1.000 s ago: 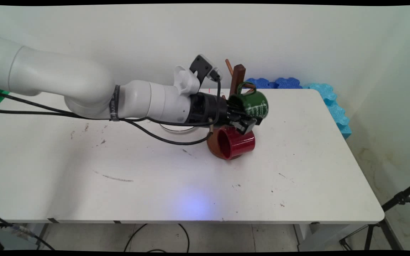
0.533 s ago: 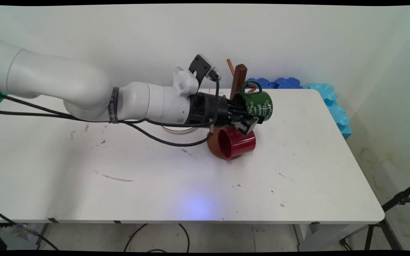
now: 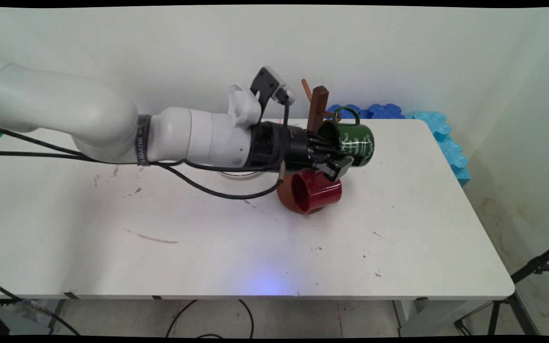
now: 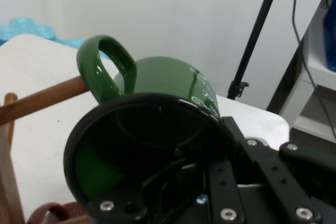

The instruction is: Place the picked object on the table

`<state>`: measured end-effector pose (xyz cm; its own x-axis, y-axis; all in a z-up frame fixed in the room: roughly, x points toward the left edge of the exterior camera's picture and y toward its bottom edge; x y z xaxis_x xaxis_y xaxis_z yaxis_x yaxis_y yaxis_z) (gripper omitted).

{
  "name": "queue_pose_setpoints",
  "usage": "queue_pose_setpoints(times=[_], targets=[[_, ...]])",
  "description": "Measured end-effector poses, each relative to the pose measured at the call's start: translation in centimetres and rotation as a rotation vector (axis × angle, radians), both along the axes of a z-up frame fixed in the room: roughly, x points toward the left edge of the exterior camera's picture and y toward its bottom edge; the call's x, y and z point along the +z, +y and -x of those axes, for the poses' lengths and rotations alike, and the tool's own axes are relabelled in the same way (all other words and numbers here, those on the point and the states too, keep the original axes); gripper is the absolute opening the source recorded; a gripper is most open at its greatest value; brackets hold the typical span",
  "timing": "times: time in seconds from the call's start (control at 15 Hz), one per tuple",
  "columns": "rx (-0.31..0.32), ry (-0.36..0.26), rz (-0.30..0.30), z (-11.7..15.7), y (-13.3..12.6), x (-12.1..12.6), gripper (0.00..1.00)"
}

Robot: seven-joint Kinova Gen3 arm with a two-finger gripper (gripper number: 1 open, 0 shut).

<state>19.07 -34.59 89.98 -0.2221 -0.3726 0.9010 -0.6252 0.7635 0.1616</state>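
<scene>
A plain pale wall is standing behind the white table (image 3: 398, 247), and blue foam blocks (image 3: 441, 133) are lining its far right corner and right edge. A black tripod (image 3: 532, 271) is standing on the floor off the table's right side. The near half and the right end of the tabletop are lying bare apart from scuff marks, giving open room there.

The gripper (image 3: 339, 157) (image 4: 210, 182) is reaching in level from the left and gripping a green mug (image 3: 350, 140) (image 4: 157, 103) by its rim, one finger inside the mouth and one outside, closed on the wall. The mug is hanging on its side in the air above the table, handle up, white lettering showing on its body. Its handle is sitting just at a wooden peg (image 4: 42, 98) of the brown mug tree (image 3: 319, 102); whether the peg is passing through the loop I cannot tell.

Just below the gripper a red mug (image 3: 315, 190) is hanging on its side from a low peg of the tree, over the round base, its mouth facing the near left. Both mugs are looking empty inside.
</scene>
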Motion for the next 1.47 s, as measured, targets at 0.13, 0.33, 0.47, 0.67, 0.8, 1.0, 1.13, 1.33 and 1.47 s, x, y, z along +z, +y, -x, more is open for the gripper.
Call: queue_pose_setpoints(times=[0.13,0.33,0.47,0.67,0.8,1.0,1.13,1.33,1.47], targets=[[-0.009,0.009,0.001,-0.1,0.4,0.6,0.0],[-0.022,0.017,0.001,-0.6,1.0,1.5,0.0],[-0.037,0.012,-0.001,-1.1,1.4,2.2,0.0],[-0.054,-0.008,-0.005,-2.0,1.8,3.1,0.0],[-0.067,-0.033,-0.01,-3.0,2.2,3.7,0.0],[-0.087,-0.081,-0.016,-4.4,2.4,4.3,0.0],[-0.106,-0.139,-0.026,-5.9,2.5,4.7,0.0],[-0.133,-0.234,-0.04,-7.9,2.6,5.0,0.0],[-0.155,-0.3,-0.048,-9.0,2.6,5.1,0.0]])
